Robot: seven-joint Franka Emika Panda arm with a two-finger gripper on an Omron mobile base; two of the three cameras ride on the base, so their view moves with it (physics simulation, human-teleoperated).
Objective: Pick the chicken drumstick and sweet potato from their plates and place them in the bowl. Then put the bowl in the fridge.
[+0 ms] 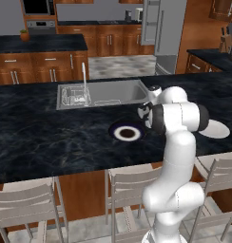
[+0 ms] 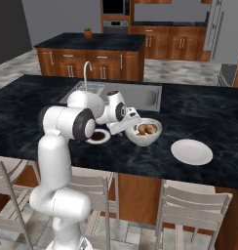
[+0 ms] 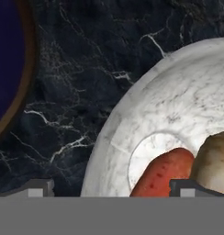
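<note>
Right base view: wide-open, empty fingers (image 2: pixel 132 128) beside the bowl (image 2: pixel 144 138), between the black-rimmed plate (image 2: pixel 97 137) and a white plate (image 2: pixel 191 151).

Black marble counter (image 1: pixel 37 137), wood cabinets (image 1: pixel 42 66)

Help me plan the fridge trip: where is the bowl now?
In the right base view, the bowl sits on the dark island counter, between the black-rimmed plate and the white plate.

no readable text, labels or numbers; far appliances perhaps too blurred.
</note>
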